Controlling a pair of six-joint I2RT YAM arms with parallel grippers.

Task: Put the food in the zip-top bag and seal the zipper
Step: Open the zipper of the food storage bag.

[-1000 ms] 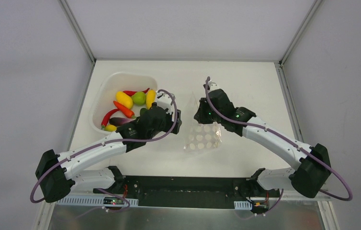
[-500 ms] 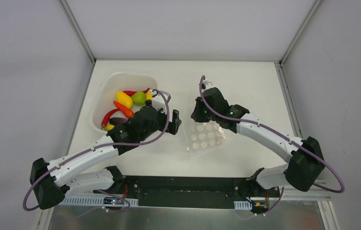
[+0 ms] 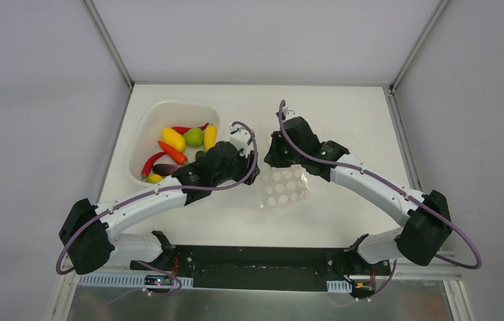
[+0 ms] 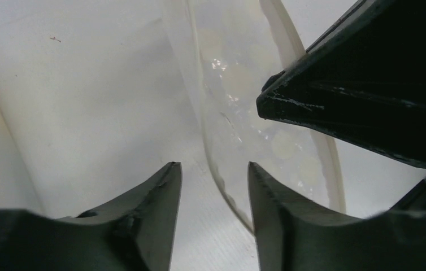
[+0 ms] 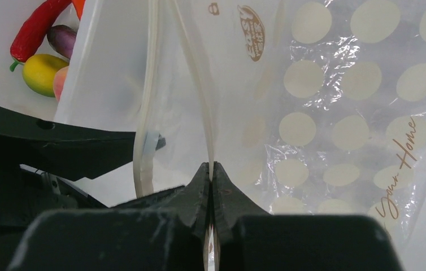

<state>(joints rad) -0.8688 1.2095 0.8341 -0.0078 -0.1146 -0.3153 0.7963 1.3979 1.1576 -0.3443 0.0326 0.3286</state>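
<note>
The clear, white-dotted zip-top bag (image 3: pixel 283 190) lies between the two arms, its mouth raised toward the left. My right gripper (image 3: pixel 271 160) is shut on one lip of the zipper (image 5: pixel 199 84); the other lip (image 5: pixel 143 124) hangs apart, so the mouth gapes. My left gripper (image 3: pixel 253 170) stands open at that mouth, and the loose lip (image 4: pixel 202 113) curves down between its fingertips (image 4: pixel 171 169) without being pinched. The food (image 3: pixel 182 144), yellow, green, red, orange and purple toy pieces, sits in the white tub (image 3: pixel 144 124). A red chilli (image 5: pixel 35 28) shows in the right wrist view.
The tub stands at the table's back left, just behind the left arm's wrist. The right gripper's black finger (image 4: pixel 357 84) fills the upper right of the left wrist view, close to the left fingers. Grey walls enclose the table on three sides.
The left gripper has shifted slightly right at the bag's mouth, its jaws widening and then narrowing. The right gripper drew the bag's edge slightly left and back.
</note>
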